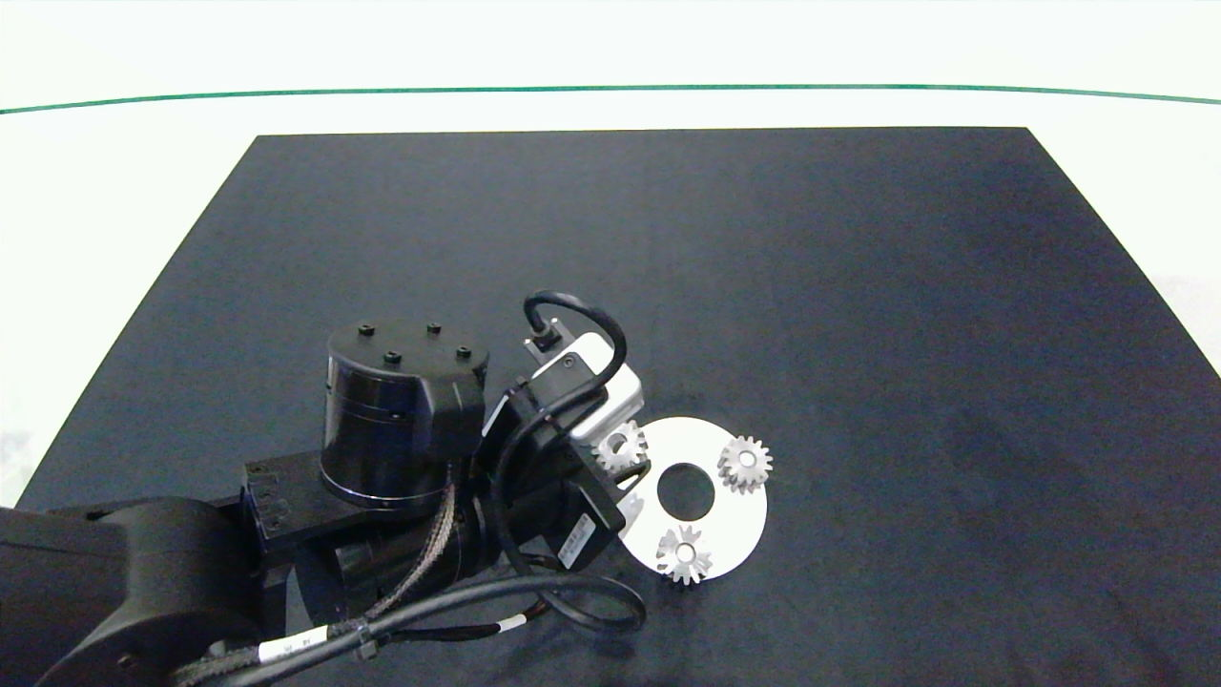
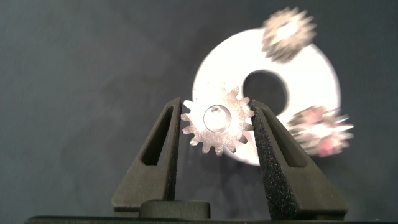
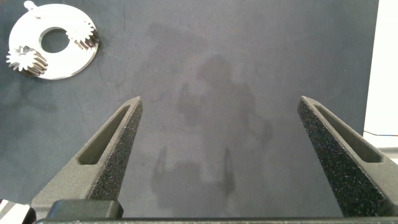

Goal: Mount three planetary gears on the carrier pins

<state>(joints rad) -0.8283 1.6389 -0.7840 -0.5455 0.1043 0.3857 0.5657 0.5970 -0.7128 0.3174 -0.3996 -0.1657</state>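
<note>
Now a small silvery toothed gear (image 2: 217, 121) between the left gripper's (image 2: 214, 127) closed-in fingers, above the white disc (image 2: 311, 68).

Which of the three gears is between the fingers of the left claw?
The gear at the disc's edge nearest the left arm; the other two sit free.

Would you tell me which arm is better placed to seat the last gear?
Left: its gripper holds the third gear over the white disc. The right gripper hangs open, away from it.
</note>
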